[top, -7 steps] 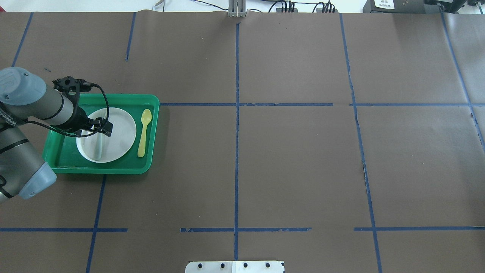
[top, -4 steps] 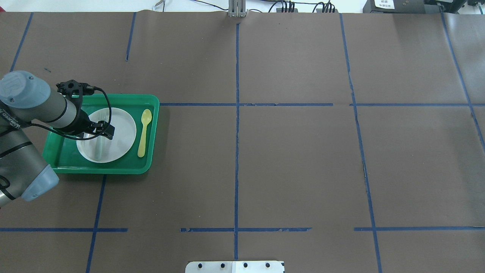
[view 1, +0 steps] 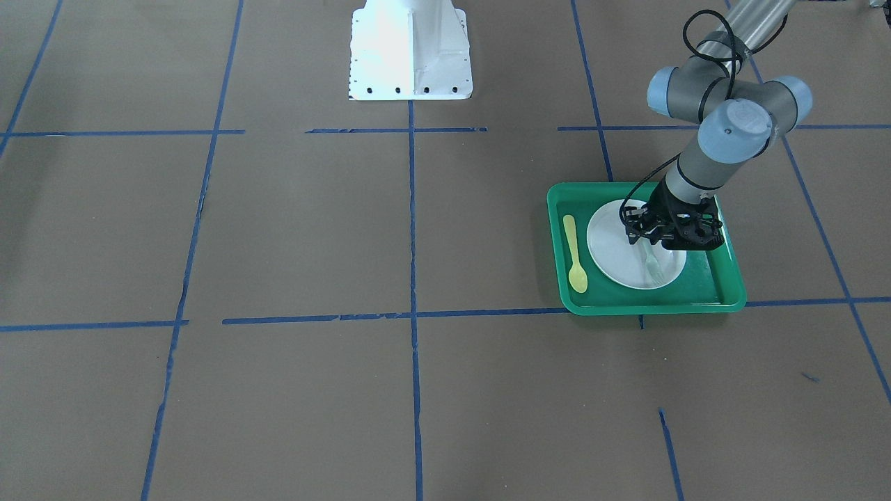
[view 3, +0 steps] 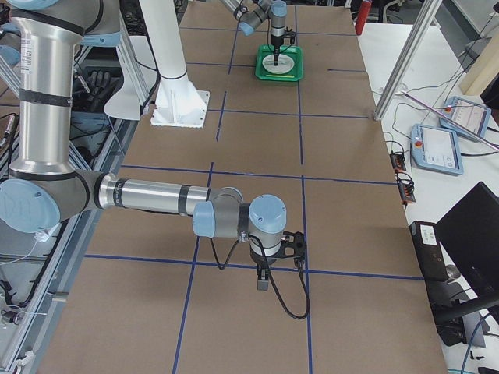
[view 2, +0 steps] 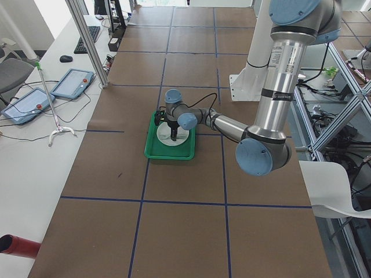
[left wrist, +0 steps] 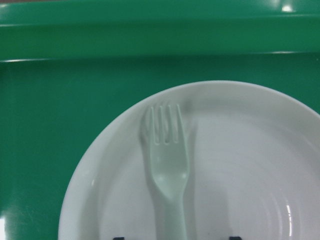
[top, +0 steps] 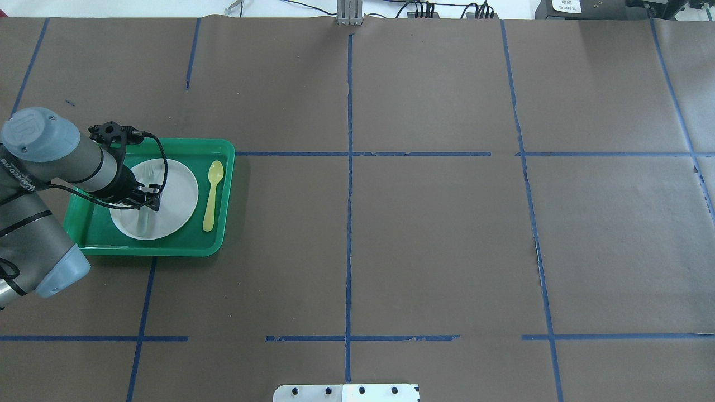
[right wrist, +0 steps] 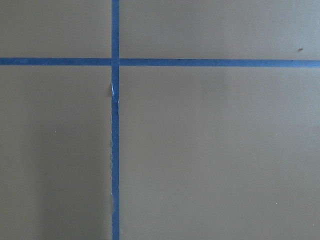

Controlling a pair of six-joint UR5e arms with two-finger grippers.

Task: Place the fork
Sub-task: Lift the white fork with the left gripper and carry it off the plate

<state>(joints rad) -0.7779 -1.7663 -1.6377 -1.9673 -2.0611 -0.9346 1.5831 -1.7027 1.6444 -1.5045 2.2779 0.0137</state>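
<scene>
Rectangular green plastic tray (top: 95, 237) sits on brown paper-covered table (top: 435, 240), which is gridded with blue tape lines (top: 348, 223). Inside tray: round white plate (top: 180, 192), left of tray centre. Yellow plastic spoon (top: 211, 195) lies lengthwise along tray's right wall, just beside the plate and not touching it.

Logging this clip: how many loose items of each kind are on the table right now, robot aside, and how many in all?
green tray: 1
white plate: 1
fork: 1
yellow spoon: 1
Total: 4
</scene>
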